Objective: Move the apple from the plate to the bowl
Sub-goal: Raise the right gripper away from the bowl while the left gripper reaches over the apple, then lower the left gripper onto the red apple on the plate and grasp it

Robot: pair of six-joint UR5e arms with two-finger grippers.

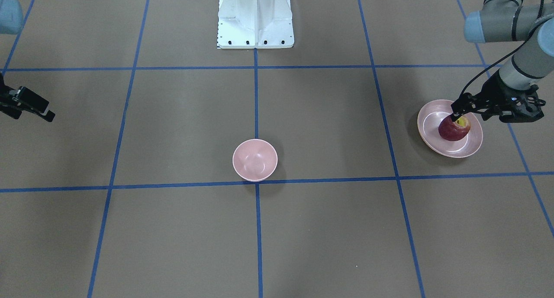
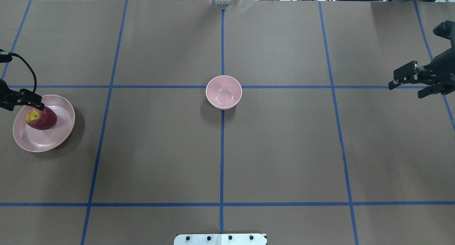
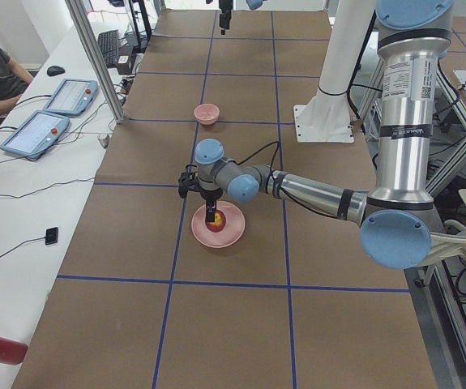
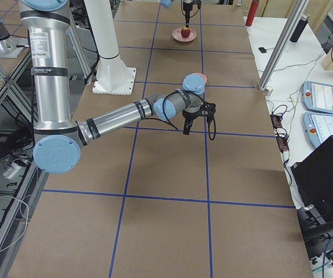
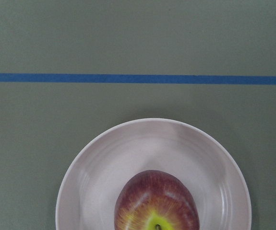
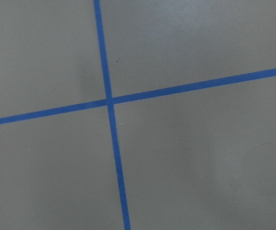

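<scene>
The apple (image 2: 41,118) lies in the plate (image 2: 61,132) near the table's left end, its yellow stem hollow turned upward. The left gripper (image 1: 459,113) hangs over it with one dark finger (image 2: 35,104) at the fruit's far side. Its jaws stand wide open. The bowl (image 2: 224,92) sits mid-table on a blue tape line (image 2: 221,159). The right gripper (image 2: 406,90) hovers near the right end, jaws apart, holding nothing. A printed label (image 3: 402,101) on the left arm's upright tube (image 3: 403,162) is too small to read.
</scene>
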